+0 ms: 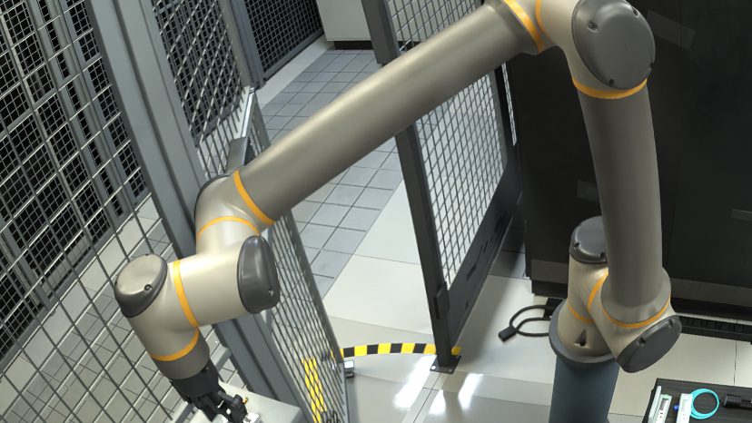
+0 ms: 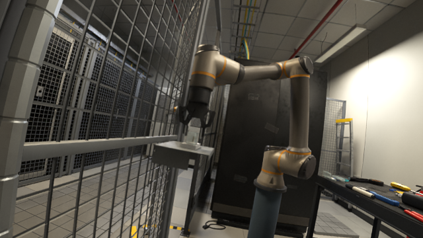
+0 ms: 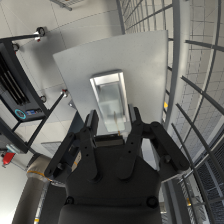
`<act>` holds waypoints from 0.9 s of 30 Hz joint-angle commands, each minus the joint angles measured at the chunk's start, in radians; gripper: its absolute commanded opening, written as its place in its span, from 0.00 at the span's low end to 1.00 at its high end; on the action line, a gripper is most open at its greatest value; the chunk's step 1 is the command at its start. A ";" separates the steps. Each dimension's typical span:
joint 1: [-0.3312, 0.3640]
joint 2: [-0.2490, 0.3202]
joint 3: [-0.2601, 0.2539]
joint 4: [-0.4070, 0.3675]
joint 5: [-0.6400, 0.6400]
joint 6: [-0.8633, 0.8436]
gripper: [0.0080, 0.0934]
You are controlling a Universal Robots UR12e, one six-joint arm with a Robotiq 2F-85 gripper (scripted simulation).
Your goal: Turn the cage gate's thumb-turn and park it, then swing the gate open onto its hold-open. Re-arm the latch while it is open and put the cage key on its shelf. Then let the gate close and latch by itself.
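The cage key (image 3: 116, 119), thin and brass-coloured, lies in a shallow clear tray (image 3: 109, 99) on the grey shelf (image 3: 116, 71), and my gripper (image 3: 113, 116) stands open just above it, holding nothing. The shelf (image 2: 183, 152) juts from the cage fence at about waist height. The mesh gate (image 1: 292, 262) is swung open beside my wrist, away from its post (image 1: 421, 210). The thumb-turn and latch are hidden behind my arm.
Behind the shelf runs the mesh cage fence (image 2: 109, 99) with server racks beyond it. A black cabinet (image 2: 261, 142) stands behind my base. A workbench (image 2: 373, 195) with hand tools is at the right. A yellow-black floor stripe (image 1: 389, 349) marks the gate's swing.
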 commanded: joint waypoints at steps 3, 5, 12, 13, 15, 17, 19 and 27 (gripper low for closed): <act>0.000 0.000 -0.001 0.001 0.000 0.000 0.59; 0.000 -0.002 -0.004 0.005 0.000 0.000 0.59; 0.000 -0.020 -0.039 0.056 0.000 0.000 0.59; 0.000 -0.024 -0.047 0.067 0.000 0.000 0.59; 0.000 -0.031 -0.063 0.090 0.000 0.000 0.59; 0.000 -0.037 -0.080 0.113 0.000 0.000 0.59; 0.000 -0.042 -0.095 0.134 0.000 0.000 0.59; 0.000 -0.050 -0.124 0.174 0.000 0.000 0.59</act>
